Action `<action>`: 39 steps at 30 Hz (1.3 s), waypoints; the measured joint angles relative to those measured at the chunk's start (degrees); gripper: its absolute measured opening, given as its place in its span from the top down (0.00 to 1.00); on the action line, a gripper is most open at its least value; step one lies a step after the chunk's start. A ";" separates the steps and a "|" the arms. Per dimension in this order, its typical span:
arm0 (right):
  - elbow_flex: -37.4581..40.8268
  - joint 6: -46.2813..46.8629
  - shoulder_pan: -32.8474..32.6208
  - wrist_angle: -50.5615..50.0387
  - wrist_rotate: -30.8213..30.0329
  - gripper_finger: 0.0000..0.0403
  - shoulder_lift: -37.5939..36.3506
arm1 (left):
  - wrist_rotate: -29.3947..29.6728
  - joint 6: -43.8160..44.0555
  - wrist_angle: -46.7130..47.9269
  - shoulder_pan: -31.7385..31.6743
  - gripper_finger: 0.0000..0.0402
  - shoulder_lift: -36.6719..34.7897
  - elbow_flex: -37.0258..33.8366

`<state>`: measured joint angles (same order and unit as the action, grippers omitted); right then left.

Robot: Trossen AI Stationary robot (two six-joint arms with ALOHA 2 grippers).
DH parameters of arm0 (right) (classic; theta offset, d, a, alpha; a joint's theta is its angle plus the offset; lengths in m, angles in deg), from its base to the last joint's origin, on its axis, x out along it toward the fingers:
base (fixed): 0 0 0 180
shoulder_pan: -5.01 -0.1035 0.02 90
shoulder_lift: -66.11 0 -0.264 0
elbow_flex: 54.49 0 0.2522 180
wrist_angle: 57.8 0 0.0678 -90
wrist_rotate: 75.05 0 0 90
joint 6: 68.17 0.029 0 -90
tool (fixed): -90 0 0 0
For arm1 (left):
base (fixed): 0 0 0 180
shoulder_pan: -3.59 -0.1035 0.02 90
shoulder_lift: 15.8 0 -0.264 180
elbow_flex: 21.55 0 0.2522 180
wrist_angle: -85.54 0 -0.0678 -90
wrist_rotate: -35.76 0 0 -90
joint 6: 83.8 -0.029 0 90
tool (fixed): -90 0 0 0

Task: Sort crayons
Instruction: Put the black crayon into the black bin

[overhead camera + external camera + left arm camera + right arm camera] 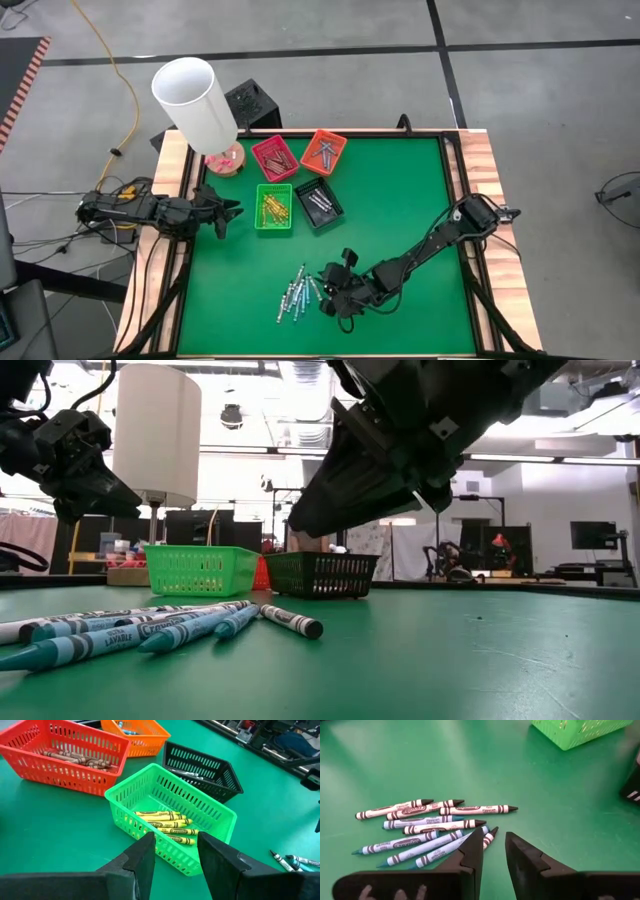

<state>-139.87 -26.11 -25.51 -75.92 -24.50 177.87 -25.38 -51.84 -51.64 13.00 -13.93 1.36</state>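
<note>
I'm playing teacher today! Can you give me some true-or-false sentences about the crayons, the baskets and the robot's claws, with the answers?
1. The green basket holds yellow crayons. True.
2. The red basket is empty. False: brown crayons lie in it.
3. A bunch of loose crayons lies on the green table. True.
4. The right claw is squeezing a crayon. False: nothing is between its fingers; it hangs just over the loose bunch.
5. The left claw is over the loose bunch. False: it is near the green basket.
</note>
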 joint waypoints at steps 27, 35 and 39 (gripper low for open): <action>-15.83 -30.54 7.15 -5.84 18.05 0.78 -0.02 | -25.30 -8.81 -31.71 0.00 0.66 0.01 -0.15; -15.89 -23.16 8.11 -8.42 21.06 0.78 -0.02 | -16.56 -2.28 -23.05 0.00 0.66 0.02 -0.15; -15.89 -13.08 6.30 -15.07 11.41 0.78 0.95 | -16.88 0.51 -21.57 -0.01 0.66 0.02 -0.13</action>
<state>-155.76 -39.19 -19.21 -90.99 -13.09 178.83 -42.25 -51.33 -73.21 12.99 -13.91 1.23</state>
